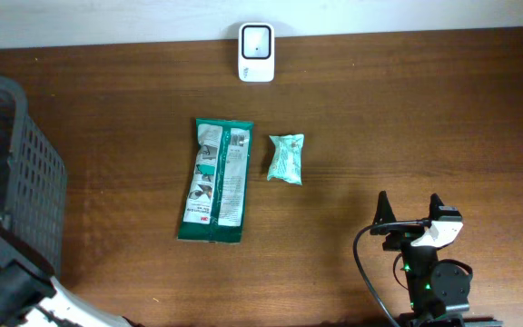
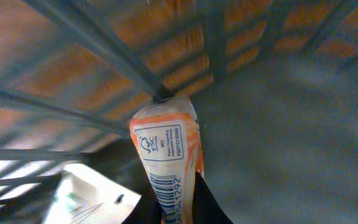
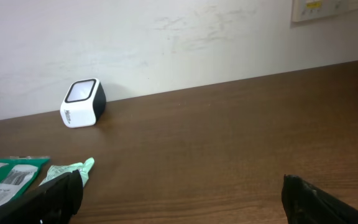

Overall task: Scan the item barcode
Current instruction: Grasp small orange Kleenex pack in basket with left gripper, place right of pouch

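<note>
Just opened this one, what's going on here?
The left end effector is down inside the dark grey plastic basket, apparently clamped on an orange-and-white barcoded packet. The right end effector hangs open over the brown wooden table, holding nothing. The white barcode scanner sits at the far edge. A long green packet and a small pale green packet lie mid-table.

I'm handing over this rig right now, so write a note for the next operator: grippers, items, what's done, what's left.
Left gripper: down in the basket, apparently shut on the lower end of the orange packet, whose barcode faces the wrist camera.
Right gripper: open, empty, above the table's right side.
Scanner: at the far edge. Large green packet and small green packet lie mid-table.
Done: packet grasped, it seems.
Left: release it in the basket, then fetch the green packets from the table.
</note>
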Robot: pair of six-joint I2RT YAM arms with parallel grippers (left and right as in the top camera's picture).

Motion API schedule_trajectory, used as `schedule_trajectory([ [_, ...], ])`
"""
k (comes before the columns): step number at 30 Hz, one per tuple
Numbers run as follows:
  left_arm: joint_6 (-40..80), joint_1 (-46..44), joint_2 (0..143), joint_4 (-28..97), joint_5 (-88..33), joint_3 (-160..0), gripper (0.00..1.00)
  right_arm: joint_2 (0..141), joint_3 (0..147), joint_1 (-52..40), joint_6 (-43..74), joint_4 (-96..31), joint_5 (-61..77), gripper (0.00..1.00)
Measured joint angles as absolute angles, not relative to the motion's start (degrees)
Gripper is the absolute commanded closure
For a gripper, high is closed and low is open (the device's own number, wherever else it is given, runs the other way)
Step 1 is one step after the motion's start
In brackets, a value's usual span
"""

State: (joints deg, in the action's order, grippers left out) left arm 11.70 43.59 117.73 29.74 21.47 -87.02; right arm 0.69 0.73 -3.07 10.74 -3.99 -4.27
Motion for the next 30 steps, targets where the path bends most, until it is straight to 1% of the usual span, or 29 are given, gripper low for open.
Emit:
schedule_trajectory([
  [2, 11.73, 43.59, 108.9, 29.54, 20.05, -86.76, 0.93, 0.69, 0.73, -3.07, 10.72, -3.97, -4.27, 0.02],
  [3, 11.75, 43.59, 104.95, 29.32, 18.79, -86.78, 0.92, 0.69, 0.73, -3.07, 10.7, -3.99, -4.29, 0.02],
  [4, 11.77, 43.59, 100.44, 29.17, 15.09, -86.76, 0.9, 0.69, 0.73, -3.07, 10.72, -3.99, -4.25, 0.02],
  [7, 14.22, 43.57, 88.53, 27.27, -1.34, -86.8, 0.88, 0.69, 0.73, -3.07, 10.72, -3.97, -4.29, 0.02],
  [8, 15.7, 43.18, 84.93, 27.0, -8.62, -86.83, 0.87, 0.69, 0.73, -3.07, 10.7, -3.99, -4.27, 0.02],
  [9, 16.36, 41.08, 82.13, 26.94, -13.74, -86.83, 0.87, 0.69, 0.73, -3.07, 10.72, -3.99, -4.27, 0.01],
  [11, 17.02, 30.7, 78.28, 29.06, -20.4, -86.94, 0.87, 0.69, 0.73, -3.07, 10.72, -3.97, -4.27, 0.02],
  [13, 16.93, 18.74, 78.26, 32.88, -22.11, -86.98, 0.84, 0.71, 0.73, -3.07, 10.7, -3.99, -4.32, 0.02],
  [14, 16.91, 11.57, 78.85, 34.52, -20.91, -86.96, 0.82, 0.69, 0.73, -3.07, 10.72, -3.99, -4.25, 0.01],
  [15, 16.86, 1.89, 80.14, 36.05, -19.18, -86.96, 0.85, 0.69, 0.73, -3.07, 10.72, -3.99, -4.27, 0.02],
  [16, 16.75, -1.45, 80.95, 37.41, -16.58, -87.0, 0.86, 0.69, 0.73, -3.05, 10.72, -3.99, -4.25, 0.02],
  [17, 16.71, -8.86, 83.11, 39.64, -13.45, -87.15, 0.86, 0.69, 0.73, -3.07, 10.74, -3.99, -4.25, 0.01],
  [19, 16.71, -20.27, 90.32, 40.95, -11.22, -87.2, 0.85, 0.69, 0.73, -3.07, 10.72, -3.99, -4.27, 0.02],
  [22, 16.71, -30.15, 102.39, 37.6, -9.78, -87.11, 0.82, 0.69, 0.73, -3.07, 10.74, -3.99, -4.29, 0.02],
  [25, 16.71, -36.99, 110.13, 31.73, -9.37, -86.91, 0.78, 0.69, 0.73, -3.07, 10.7, -3.99, -4.27, 0.02],
  [27, 16.71, -40.62, 113.16, 27.53, -9.08, -86.87, 0.73, 0.69, 0.73, -3.07, 10.72, -3.99, -4.27, 0.02],
  [28, 16.69, -42.02, 114.85, 26.44, -8.71, -86.87, 0.67, 0.69, 0.73, -3.07, 10.72, -3.99, -4.27, 0.02],
  [29, 16.69, -42.94, 116.42, 26.11, -8.47, -86.87, 0.5, 0.69, 0.73, -3.07, 10.72, -3.99, -4.27, 0.02],
  [30, 16.53, -43.42, 117.78, 25.71, -8.27, -86.87, 0.3, 0.69, 0.73, -3.07, 10.72, -3.99, -4.27, 0.02],
])
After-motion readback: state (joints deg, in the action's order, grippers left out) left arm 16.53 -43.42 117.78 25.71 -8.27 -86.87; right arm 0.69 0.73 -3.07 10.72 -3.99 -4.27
